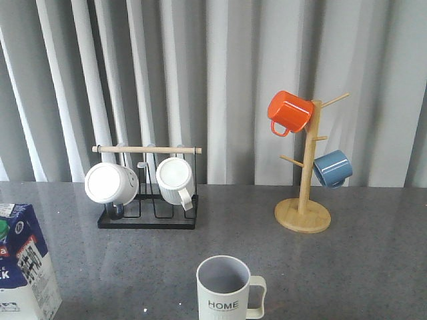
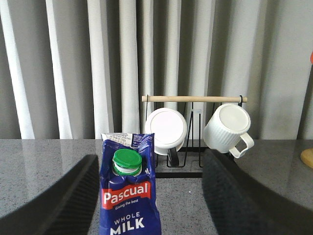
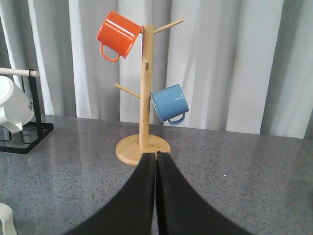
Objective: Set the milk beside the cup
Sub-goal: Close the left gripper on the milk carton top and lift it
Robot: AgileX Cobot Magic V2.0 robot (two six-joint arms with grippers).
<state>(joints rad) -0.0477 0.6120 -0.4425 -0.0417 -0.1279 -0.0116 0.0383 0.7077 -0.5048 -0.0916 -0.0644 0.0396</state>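
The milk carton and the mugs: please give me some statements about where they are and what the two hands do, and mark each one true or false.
1. The milk carton stands between the open fingers of the left hand. True.
2. The right hand is wide open. False: its fingers are pressed together, holding nothing.
3. The orange mug hangs above the blue mug on the wooden tree. True.
4. The milk carton touches the HOME cup. False: it stands far to the cup's left.
5. The black rack holds two white mugs. True.
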